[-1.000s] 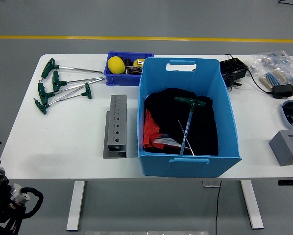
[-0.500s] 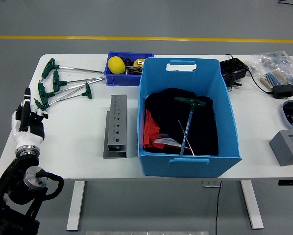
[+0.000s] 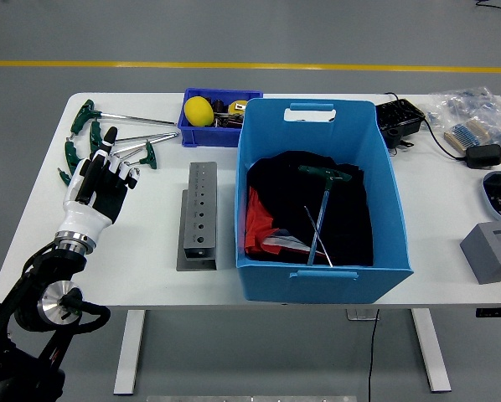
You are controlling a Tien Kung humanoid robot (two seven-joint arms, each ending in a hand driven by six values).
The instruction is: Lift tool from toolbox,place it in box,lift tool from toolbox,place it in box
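While one green-handled wrench [image 3: 324,205] already lies in your blue box [image 3: 317,276], your left hand [image 3: 100,186] hovers spread and empty over the remaining wrenches [image 3: 108,146].

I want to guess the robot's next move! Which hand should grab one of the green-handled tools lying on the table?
Probably the left hand. It hovers open right over the green-handled tools at the table's left end, holding nothing. The right hand is not in view, and the big blue box stands between that side and the tools.

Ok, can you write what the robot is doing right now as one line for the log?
left hand: open, over green T-handle wrenches | blue box: one wrench inside | right hand: not visible
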